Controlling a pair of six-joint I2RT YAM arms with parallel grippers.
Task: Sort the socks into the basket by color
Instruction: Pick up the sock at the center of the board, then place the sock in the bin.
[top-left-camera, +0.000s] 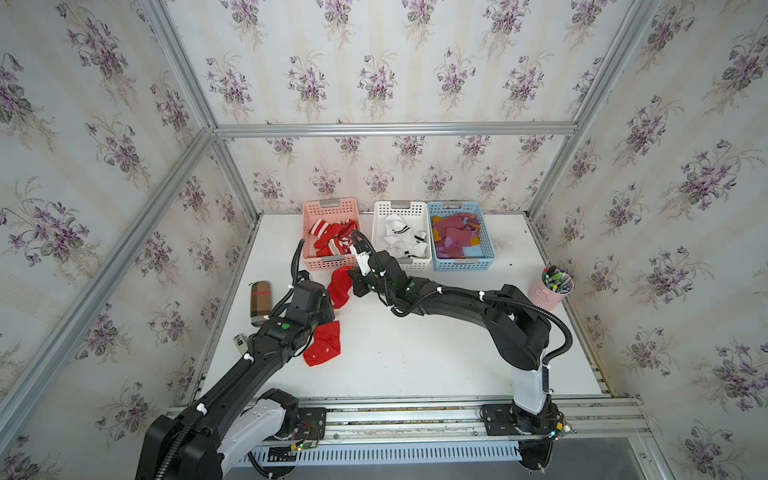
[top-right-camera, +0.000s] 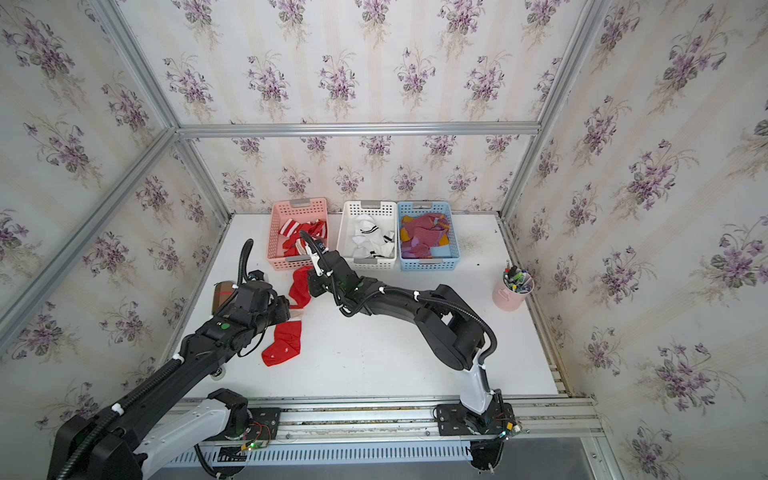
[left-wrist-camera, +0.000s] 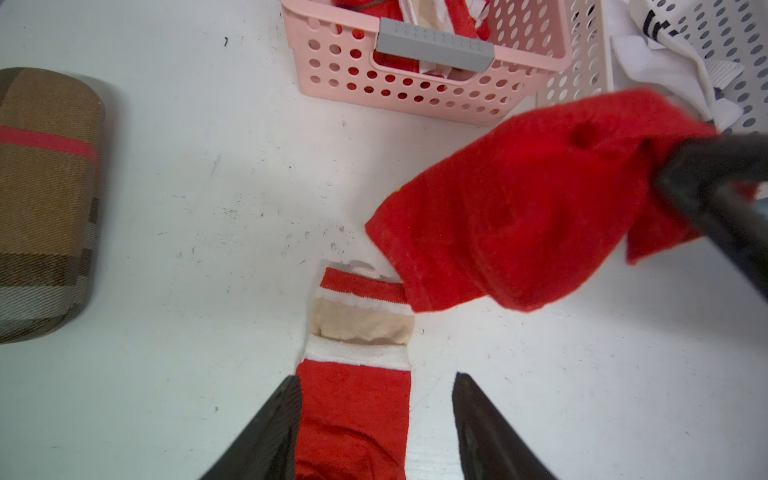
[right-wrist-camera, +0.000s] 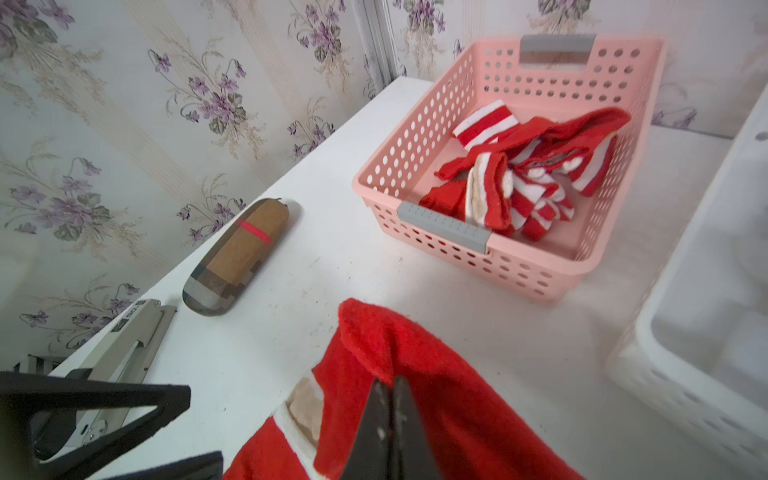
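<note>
1. The right gripper (right-wrist-camera: 390, 399) is clamped shut on a plain red fuzzy sock (right-wrist-camera: 449, 365), which hangs just in front of the pink perforated plastic basket (right-wrist-camera: 415, 137); its loose end droops near the white table (top-left-camera: 415, 365).
2. I would lift higher before crossing the rim, so the loose end neither snags the wall nor drags the red sock with white and beige bands (left-wrist-camera: 353, 415) beside it.
3. The left gripper (left-wrist-camera: 376, 376) hovers open over that banded sock; hold it back meanwhile.

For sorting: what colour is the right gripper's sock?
Red. The sock shows best in the left wrist view.
</note>
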